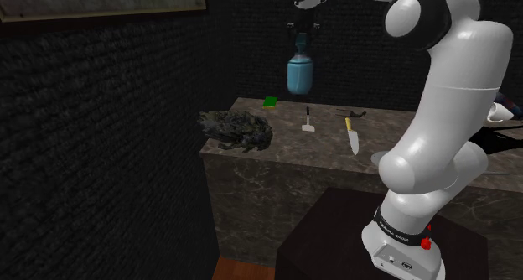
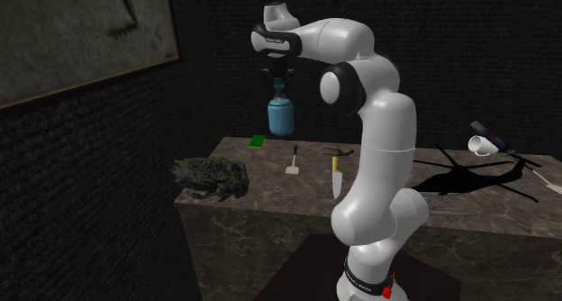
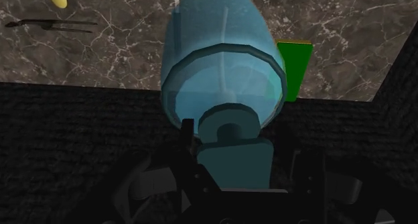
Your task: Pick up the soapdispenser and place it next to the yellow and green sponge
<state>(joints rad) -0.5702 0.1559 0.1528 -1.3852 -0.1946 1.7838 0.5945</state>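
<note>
A translucent blue soap dispenser (image 1: 300, 75) (image 2: 281, 117) hangs in the air above the back of the marble counter (image 1: 285, 151) (image 2: 270, 198). My gripper (image 1: 300, 37) (image 2: 280, 83) is shut on its pump top from above. In the wrist view the dispenser (image 3: 221, 62) hangs straight below the gripper (image 3: 231, 159), whose black fingers clasp the dark teal pump head. The green sponge (image 1: 270, 101) (image 2: 258, 141) (image 3: 295, 68) lies on the counter close to the dark back wall, just beside and below the bottle, toward the shoulder view's left.
A dark tangled clump (image 1: 237, 129) (image 2: 213, 175) sits at the counter's left corner. A small spatula (image 1: 308, 122) (image 2: 294, 161), a yellow-handled knife (image 1: 352, 136) (image 2: 335, 177) and a dark utensil (image 1: 352, 114) lie mid-counter. A white mug (image 2: 482, 144) is further right.
</note>
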